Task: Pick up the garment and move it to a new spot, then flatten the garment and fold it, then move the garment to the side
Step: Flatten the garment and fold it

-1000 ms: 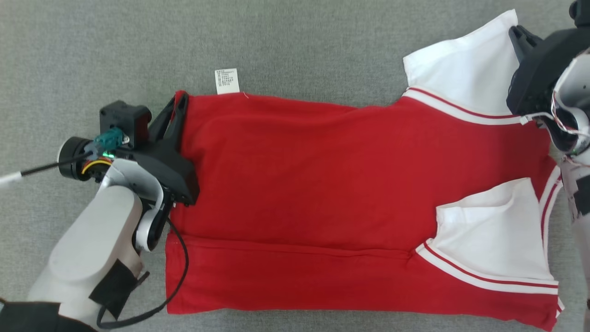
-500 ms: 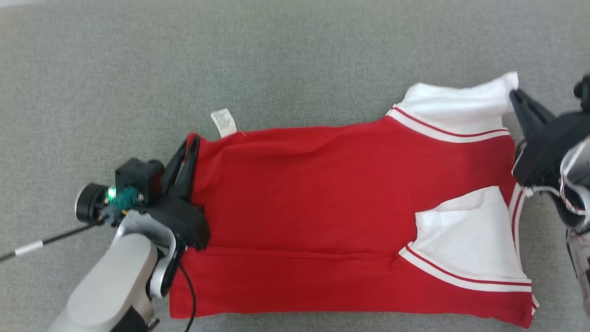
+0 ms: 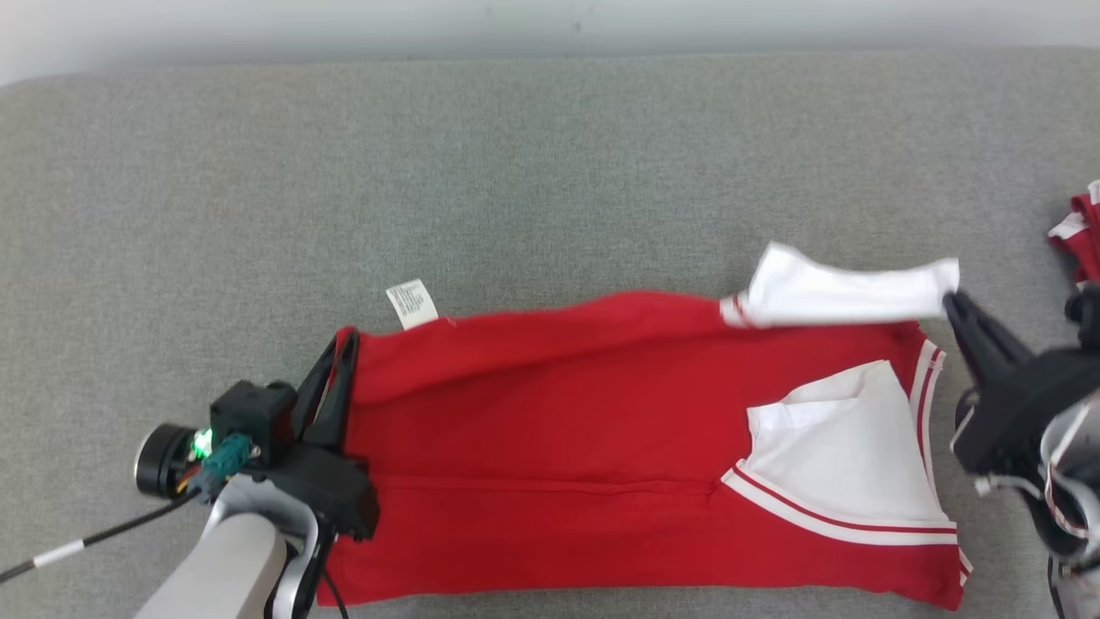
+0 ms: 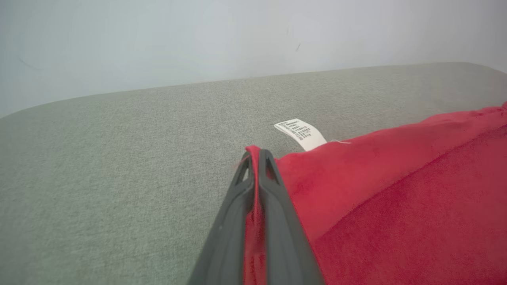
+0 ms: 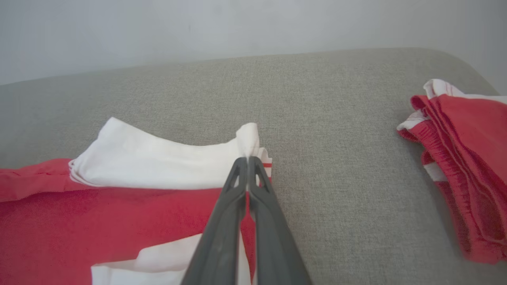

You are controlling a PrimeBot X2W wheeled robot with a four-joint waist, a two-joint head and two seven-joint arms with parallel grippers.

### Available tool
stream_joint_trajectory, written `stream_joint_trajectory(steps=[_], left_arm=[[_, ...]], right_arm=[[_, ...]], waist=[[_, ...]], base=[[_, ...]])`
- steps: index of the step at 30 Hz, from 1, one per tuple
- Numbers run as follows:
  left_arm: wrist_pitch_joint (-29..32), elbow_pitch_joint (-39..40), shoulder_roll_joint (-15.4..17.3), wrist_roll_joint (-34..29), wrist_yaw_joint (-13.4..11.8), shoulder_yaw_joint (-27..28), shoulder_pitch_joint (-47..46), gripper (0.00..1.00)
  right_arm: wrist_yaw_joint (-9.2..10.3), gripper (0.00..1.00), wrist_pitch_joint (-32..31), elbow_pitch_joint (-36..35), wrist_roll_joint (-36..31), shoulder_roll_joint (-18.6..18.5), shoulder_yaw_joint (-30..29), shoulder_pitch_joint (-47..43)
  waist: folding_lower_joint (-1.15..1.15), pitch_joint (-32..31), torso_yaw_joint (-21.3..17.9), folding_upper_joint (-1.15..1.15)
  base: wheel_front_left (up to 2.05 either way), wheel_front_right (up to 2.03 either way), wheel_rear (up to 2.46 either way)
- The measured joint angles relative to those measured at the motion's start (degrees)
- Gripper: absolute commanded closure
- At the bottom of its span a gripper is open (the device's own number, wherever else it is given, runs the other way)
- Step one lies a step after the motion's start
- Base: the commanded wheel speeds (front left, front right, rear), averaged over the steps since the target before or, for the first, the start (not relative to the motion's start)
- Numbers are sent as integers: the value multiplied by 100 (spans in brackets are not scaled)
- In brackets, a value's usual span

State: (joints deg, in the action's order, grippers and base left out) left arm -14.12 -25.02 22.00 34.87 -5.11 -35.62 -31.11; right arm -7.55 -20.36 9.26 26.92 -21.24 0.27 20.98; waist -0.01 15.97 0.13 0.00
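Head view: item one, the garment, a red top with white sleeves, lies lengthwise across the grey padded surface, in the near half, hem to the left and shoulders to the right. Its near strip lies doubled over along a straight crease, and the near sleeve lies tucked flat on the red body, so I judge the move to a new spot, the flattening and the first lengthwise fold as done. Item two, the left gripper, is clamped on the far hem corner, just near the care label. Item three, the right gripper, is pinched on the tip of the far sleeve, which is raised off the surface. The far edge between the two grips rides up in a ridge. I read this as the second lengthwise fold in hand. Item four, a second red garment, lies at the far right, well apart. Left wrist view: the jaws are shut with red cloth between them, the label just beyond. Right wrist view: the jaws are shut on white sleeve cloth, the second garment off to the right. Outstanding, by my estimate: laying the far edge over, any crosswise fold, and the move to the side.
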Motion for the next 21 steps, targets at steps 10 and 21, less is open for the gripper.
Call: stream_joint_trajectory(steps=[10, 21], left_arm=[[-75, -89, 9, 46, -46, 149, 659, 100], [-85, -293, -88, 53, -51, 397, 937, 100]], right_arm=[[0, 100, -538, -792, 148, 225, -265, -1252], [0, 100, -967, -1324, 131, 542, -313, -1975]], waist=[[0, -335, -128, 0], [0, -513, -267, 0]], base=[[0, 0, 0], [0, 0, 0]])
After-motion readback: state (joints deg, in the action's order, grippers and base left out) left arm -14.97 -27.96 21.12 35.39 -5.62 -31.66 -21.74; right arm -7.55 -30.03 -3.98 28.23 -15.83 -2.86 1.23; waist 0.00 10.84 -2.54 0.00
